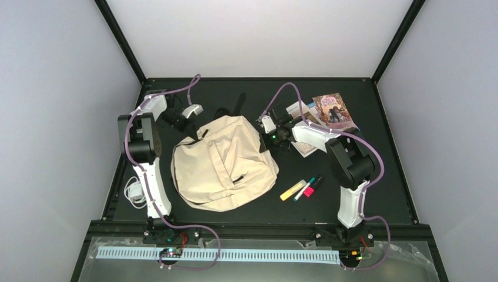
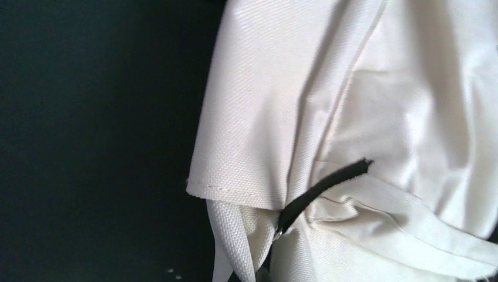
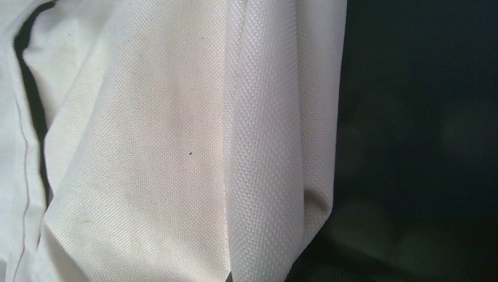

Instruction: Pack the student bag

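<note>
The student bag (image 1: 223, 164), a large cream fabric backpack, lies front up in the middle of the black table. My left gripper (image 1: 191, 133) is at its far left corner and my right gripper (image 1: 265, 141) at its far right corner. In the left wrist view the cream fabric (image 2: 352, 88) fills the right side, gathered into folds that run down to the bottom edge beside a black zipper pull (image 2: 323, 188). In the right wrist view a fold of the bag (image 3: 147, 147) runs down to the bottom middle. Neither view shows my fingertips; both grippers are pinched shut on the fabric.
Right of the bag lie a yellow highlighter (image 1: 292, 190), a teal pen (image 1: 304, 188) and a pink marker (image 1: 311, 187). Books (image 1: 332, 108) are stacked at the back right. A white cable (image 1: 135, 191) lies by the left arm. Black straps (image 1: 238, 106) stick out behind the bag.
</note>
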